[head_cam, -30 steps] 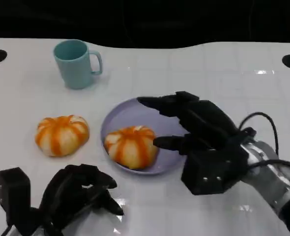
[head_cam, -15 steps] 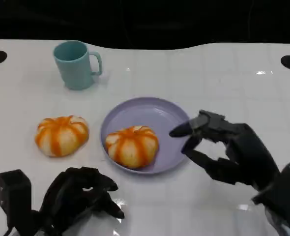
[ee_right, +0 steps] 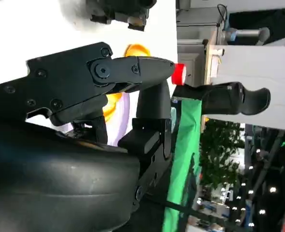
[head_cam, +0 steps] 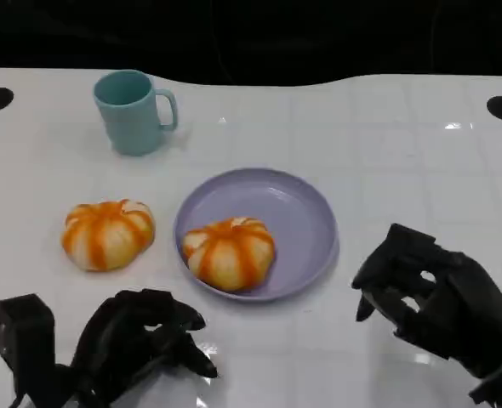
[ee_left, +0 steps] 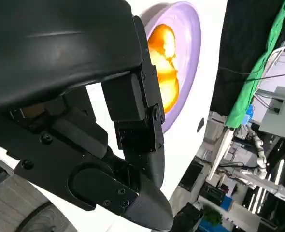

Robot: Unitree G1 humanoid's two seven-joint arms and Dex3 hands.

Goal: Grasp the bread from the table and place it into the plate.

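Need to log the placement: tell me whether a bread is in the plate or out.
In. One orange-striped bread lies inside the purple plate, toward its near-left rim. A second bread sits on the table, left of the plate.

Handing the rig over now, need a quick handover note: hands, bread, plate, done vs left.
Left hand: low at the table's near edge, fingers curled in, holding nothing.
Right hand: beside the plate on its right, off the rim, holding nothing; fingers partly curled.
Round lavender plastic plate: mid-table, with one orange-striped round bread bun lying on its near-left part.
A second orange-striped bun lies on the white table, left of the plate and apart from it.
Teal ceramic mug: upright at far left, not involved.
Done: one bun plated. Left: the second bun, if it counts.
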